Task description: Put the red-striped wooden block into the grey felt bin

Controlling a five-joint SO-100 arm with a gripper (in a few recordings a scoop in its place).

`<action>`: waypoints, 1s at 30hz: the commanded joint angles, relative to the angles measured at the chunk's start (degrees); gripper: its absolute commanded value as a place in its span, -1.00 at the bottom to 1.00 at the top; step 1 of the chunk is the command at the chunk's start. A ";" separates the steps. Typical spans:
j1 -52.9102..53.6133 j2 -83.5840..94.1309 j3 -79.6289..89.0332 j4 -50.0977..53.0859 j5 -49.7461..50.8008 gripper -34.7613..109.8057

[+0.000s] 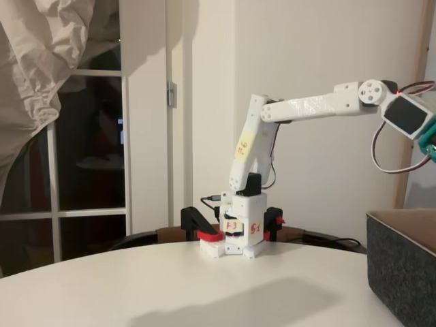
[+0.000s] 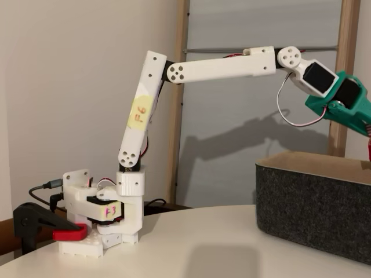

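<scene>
Above the grey felt bin, at the right side of both fixed views, my arm is stretched out almost level from its base, which is clamped at the far left part of the white round bench. My teal gripper hangs over the open top of the bin, but its fingers run off the right edge of the picture, so I cannot tell how wide they stand or whether something is between them. The red-striped wooden block I cannot find on the bench; it may be in my fingers or already inside the bin, whose inside is hidden by its tall wall.

I judge that the step in hand is the carry or the release over the bin. If the block is with me, the next move asks only that the fingers are well inside the tan rim, then lowered a little and opened, so the block falls in and does not hit the edge.
</scene>
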 commanded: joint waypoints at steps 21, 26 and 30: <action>-1.67 31.38 15.29 14.68 -0.44 -0.24; 1.93 44.91 22.85 21.45 3.60 -0.25; 8.70 54.49 26.98 27.60 10.11 -0.26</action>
